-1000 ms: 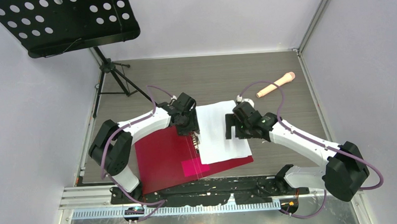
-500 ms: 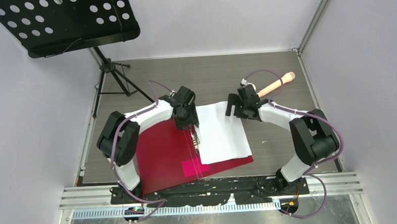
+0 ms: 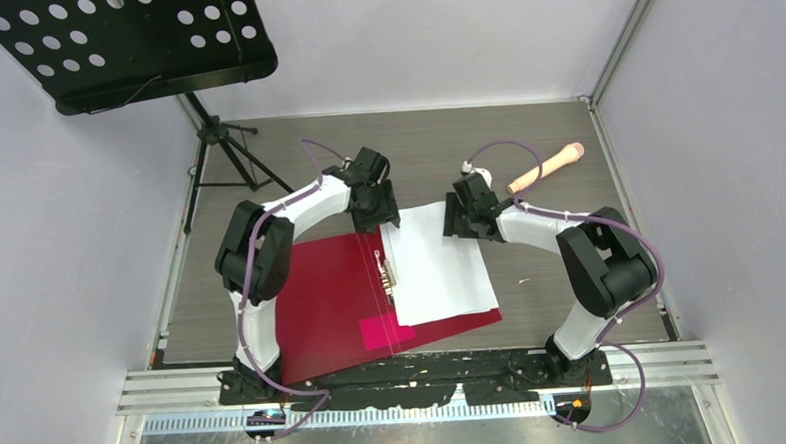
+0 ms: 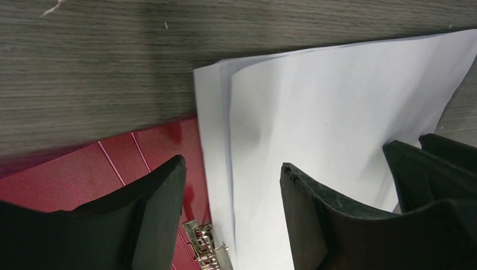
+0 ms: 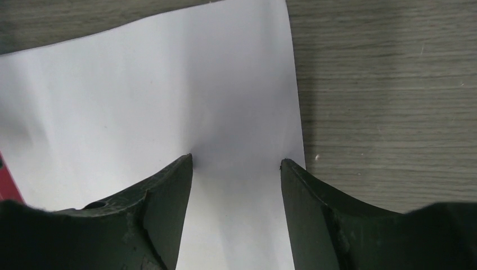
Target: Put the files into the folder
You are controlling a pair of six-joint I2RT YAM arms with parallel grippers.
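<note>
Table [image 3: 566,144] is grey woodgrain. The black music stand [image 3: 126,43] sits far-left, well apart from the work.

The folder [image 3: 323,305] lies open and flat, nearer the left arm, with its spine running near-to-far. The files [image 3: 441,270] lie on its right leaf. Their long axis runs roughly along the spine, slightly skewed. Their left edge is just beside the spine, and their far end overhangs the folder's far edge onto bare table.

Both claws sit at that far end. The left gripper [image 3: 382,220] is over the far-left corner of the sheets and the right gripper [image 3: 459,226] over the far-right corner. So the sheets run from both claws back towards the arm bases.

Left wrist view: jaws spread, pinching nothing. The sheet edge passes under the gap and the corner sheets are fanned slightly.
Right wrist view: jaws spread over flat paper, nothing between them.

My read: the next move is a two-corner nudge towards me, to seat the stack fully inside the cover. Each arm takes its own corner, and neither is clearly closer.

The only obstruction I see is the spine clip [image 3: 383,270], just near-side of the left claw. The fanned sheets could snag on it or buckle.

The pink mic-shaped thing [image 3: 547,167] beyond the right arm is out of the way. The pink patch [image 3: 386,332] sits at the near end by the spine, no issue.
</note>
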